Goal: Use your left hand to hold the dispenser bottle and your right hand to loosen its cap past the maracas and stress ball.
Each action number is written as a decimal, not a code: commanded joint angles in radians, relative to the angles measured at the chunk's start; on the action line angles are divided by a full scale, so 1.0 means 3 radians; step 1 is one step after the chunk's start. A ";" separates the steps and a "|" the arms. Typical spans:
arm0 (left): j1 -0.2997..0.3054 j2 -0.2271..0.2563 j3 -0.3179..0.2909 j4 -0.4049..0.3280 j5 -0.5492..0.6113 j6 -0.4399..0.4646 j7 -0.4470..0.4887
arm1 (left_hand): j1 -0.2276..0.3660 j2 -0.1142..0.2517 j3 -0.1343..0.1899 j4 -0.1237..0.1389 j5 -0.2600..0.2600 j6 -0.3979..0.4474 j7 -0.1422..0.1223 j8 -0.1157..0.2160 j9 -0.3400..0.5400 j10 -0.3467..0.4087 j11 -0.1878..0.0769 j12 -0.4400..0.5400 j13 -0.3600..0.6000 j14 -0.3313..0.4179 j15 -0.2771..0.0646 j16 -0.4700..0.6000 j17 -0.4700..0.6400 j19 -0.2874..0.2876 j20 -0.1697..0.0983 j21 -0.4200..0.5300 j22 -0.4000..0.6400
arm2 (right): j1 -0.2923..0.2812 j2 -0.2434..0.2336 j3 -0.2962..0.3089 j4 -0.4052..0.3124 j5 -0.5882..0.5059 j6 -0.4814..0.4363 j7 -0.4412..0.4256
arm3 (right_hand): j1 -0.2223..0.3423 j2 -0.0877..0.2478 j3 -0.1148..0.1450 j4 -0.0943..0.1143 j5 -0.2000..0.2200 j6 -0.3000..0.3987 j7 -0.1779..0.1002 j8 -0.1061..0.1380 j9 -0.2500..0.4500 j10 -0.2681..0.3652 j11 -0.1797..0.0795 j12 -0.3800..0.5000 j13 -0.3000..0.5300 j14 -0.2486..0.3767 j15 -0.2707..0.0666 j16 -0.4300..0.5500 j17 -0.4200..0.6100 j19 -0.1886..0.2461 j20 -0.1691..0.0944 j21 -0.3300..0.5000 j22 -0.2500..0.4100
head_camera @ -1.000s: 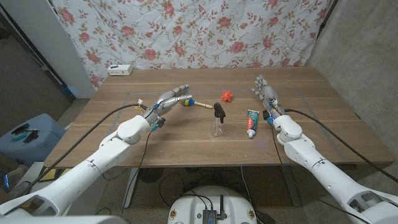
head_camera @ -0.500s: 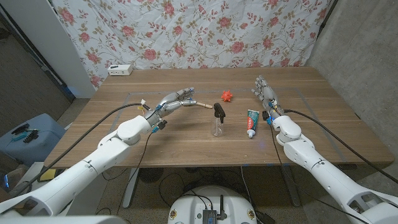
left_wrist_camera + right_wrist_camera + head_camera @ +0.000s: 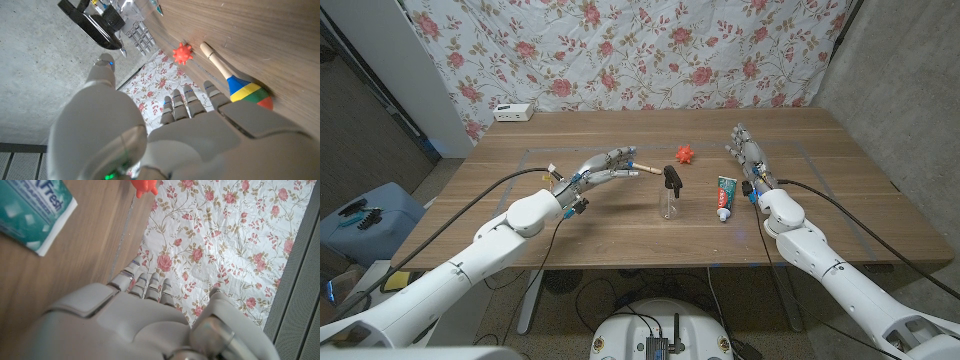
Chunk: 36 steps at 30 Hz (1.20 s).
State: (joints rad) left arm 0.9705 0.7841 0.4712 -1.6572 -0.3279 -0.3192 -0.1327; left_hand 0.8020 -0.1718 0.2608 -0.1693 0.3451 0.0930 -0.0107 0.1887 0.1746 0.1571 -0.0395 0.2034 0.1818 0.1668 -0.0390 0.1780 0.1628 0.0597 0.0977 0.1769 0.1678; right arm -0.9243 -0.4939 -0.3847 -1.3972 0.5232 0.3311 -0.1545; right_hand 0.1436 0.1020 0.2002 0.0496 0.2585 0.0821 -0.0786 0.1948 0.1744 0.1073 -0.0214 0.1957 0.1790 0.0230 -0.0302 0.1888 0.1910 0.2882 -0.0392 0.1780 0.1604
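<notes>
From the head view, the dispenser bottle stands upright mid-table, black pump on top, to the right of the left hand, whose empty fingers are spread above the maraca. The right hand, empty with fingers extended, is farther away on the bottle's far right, beyond the toothpaste. The left wrist view shows the maraca beside the fingers, the stress ball and bottle beyond. In the right wrist view, toothpaste lies near that hand.

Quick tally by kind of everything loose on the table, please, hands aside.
Dispenser bottle: 1
Maraca: 1
Spiky stress ball: 1
Toothpaste tube: 1
White box at the far edge: 1
Total: 5
</notes>
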 commanded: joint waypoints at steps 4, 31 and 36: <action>0.0049 0.0007 0.0034 0.0057 0.0178 -0.0149 0.0036 | 0.0080 -0.0012 -0.0055 0.0013 0.0062 0.0024 -0.0021 0.0003 0.0009 0.0052 -0.0022 0.0010 -0.0002 0.0058 -0.0118 0.0025 0.0011 -0.0054 -0.0023 -0.0003 0.0007 | -0.0046 0.0035 0.0005 -0.0062 -0.0029 -0.0035 -0.0131 | 0.0002 0.0028 0.0029 -0.0009 -0.0009 0.0014 0.0003 -0.0012 0.0019 0.0003 -0.0022 -0.0004 0.0015 0.0002 -0.0068 0.0023 0.0006 -0.0008 -0.0179 0.0015 0.0014; 0.0002 0.0003 0.0181 0.0087 0.0221 -0.0234 -0.0219 | 0.0140 -0.0032 -0.0188 0.0033 0.0161 0.0062 -0.0033 0.0005 0.0009 0.0107 -0.0053 0.0011 -0.0002 0.0114 -0.0140 0.0021 0.0010 -0.0093 -0.0057 0.0011 0.0005 | -0.0141 0.0022 -0.0008 -0.0217 -0.0110 -0.0098 -0.0265 | -0.0002 0.0031 0.0040 -0.0007 -0.0022 0.0013 0.0005 -0.0017 0.0019 -0.0008 -0.0012 -0.0014 0.0016 0.0000 -0.0055 0.0024 0.0008 -0.0014 -0.0172 0.0017 0.0014; 0.0012 -0.0008 0.0201 0.0086 0.0228 -0.0241 -0.0228 | 0.0150 -0.0031 -0.0222 0.0038 0.0182 0.0076 -0.0044 0.0006 0.0010 0.0129 -0.0071 0.0014 -0.0002 0.0139 -0.0160 0.0024 0.0010 -0.0101 -0.0075 0.0012 0.0005 | -0.0162 0.0017 -0.0006 -0.0234 -0.0112 -0.0095 -0.0270 | -0.0003 0.0032 0.0041 -0.0006 -0.0024 0.0012 0.0005 -0.0018 0.0019 -0.0002 -0.0005 -0.0013 0.0016 -0.0004 -0.0051 0.0023 0.0008 -0.0014 -0.0169 0.0018 0.0014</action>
State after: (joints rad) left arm 0.9722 0.7864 0.5168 -1.6327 -0.2643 -0.3826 -0.1849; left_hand 0.8375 -0.1809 0.2012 -0.1591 0.3926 0.1035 -0.0214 0.1886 0.1745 0.1868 -0.0586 0.2035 0.1819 0.1980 -0.0388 0.1780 0.1631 0.0366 0.0745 0.1769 0.1678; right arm -0.9607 -0.4842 -0.3854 -1.4527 0.4944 0.3072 -0.2277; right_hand 0.1361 0.1094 0.2044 0.0454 0.2513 0.0821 -0.0786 0.1948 0.1743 0.1072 -0.0214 0.1921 0.1789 0.0230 -0.0302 0.1927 0.1911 0.2883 -0.0392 0.1780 0.1604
